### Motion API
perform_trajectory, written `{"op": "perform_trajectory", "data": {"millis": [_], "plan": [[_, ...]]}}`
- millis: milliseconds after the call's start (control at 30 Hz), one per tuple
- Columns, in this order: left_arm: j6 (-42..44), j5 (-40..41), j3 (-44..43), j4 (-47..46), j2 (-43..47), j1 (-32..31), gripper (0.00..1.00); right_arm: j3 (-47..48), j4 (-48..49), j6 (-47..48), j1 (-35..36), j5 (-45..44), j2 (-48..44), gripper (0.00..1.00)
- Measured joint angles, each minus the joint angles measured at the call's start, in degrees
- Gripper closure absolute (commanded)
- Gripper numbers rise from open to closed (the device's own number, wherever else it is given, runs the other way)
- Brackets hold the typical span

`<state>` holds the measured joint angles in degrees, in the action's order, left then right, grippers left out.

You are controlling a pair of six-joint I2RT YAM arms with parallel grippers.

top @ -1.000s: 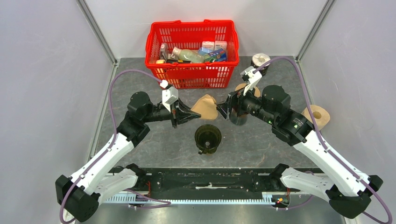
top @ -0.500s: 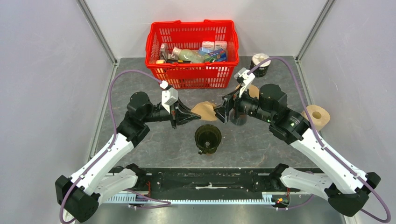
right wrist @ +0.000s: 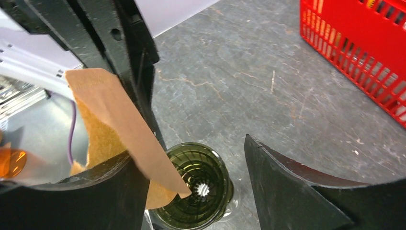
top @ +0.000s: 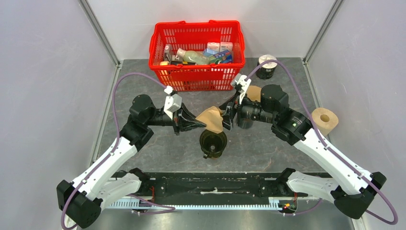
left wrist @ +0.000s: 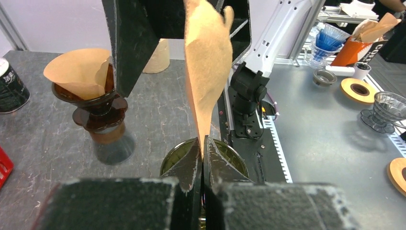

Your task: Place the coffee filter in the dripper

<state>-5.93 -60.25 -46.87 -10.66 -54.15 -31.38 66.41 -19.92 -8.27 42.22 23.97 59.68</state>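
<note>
Overhead and wrist views, near to far. The green dripper (top: 213, 140) stands upright on the table (top: 287, 148), between the two arms and just beyond their bases; its bowl holds no paper. Directly above its far rim hangs the filter (top: 210, 117), flattened and standing on edge, clear of the dripper. The left gripper (left wrist: 201, 143), reaching in from the left, is fully closed on the filter's lower corner, so the paper rises from between its fingers. The right gripper (top: 224, 118), reaching in from the right, has its jaws wide apart and set on either side of the filter's upper part. The paper lies against one finger, the other finger stands well clear of it, and nothing is clamped. Behind the right gripper, a second dripper (left wrist: 98, 103), brown and on a glass stand, carries its own opened paper cone. A roll (top: 324, 120) lies at the table's right edge. Farther back on the right stands a can (top: 266, 67). At the far edge sits a red basket (top: 158, 43) holding packaged goods.
</note>
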Motion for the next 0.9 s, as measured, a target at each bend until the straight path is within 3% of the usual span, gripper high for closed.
{"op": "perform_trajectory", "data": {"millis": [300,467,567,633,700,733,800,833,900], "plan": [[0.3,-1.7,0.0,-0.2,-0.2,0.0,0.98,-0.1,2.0,0.4,0.0,9.1,0.0,0.47],[0.3,-1.9,0.0,-0.2,-0.7,0.0,0.98,-0.2,3.9,-0.4,0.0,13.1,0.1,0.7],[0.3,-1.9,0.0,-0.3,-0.7,0.0,0.98,-0.2,4.7,-0.7,0.0,14.3,0.5,1.0],[0.3,-1.8,0.0,-0.2,-0.7,0.0,0.98,-0.2,5.0,-1.2,0.0,14.6,0.9,1.0],[0.3,-1.4,0.0,-0.2,-0.7,0.0,0.84,-0.2,5.2,-1.6,0.0,14.0,1.3,1.0],[0.3,-1.3,0.0,-0.2,-0.7,0.0,0.71,-0.2,5.3,-1.8,0.0,13.2,1.3,1.0],[0.1,-0.3,0.0,-0.2,-0.7,0.0,0.33,-0.1,5.3,-2.6,0.0,10.5,1.3,1.0],[0.5,0.4,0.0,-0.2,-0.5,0.0,0.23,-0.1,5.2,-2.8,0.0,9.4,1.3,1.0],[0.2,3.0,0.0,0.3,-0.2,0.0,0.18,0.1,4.5,-3.5,0.0,4.7,1.3,1.0]]}}
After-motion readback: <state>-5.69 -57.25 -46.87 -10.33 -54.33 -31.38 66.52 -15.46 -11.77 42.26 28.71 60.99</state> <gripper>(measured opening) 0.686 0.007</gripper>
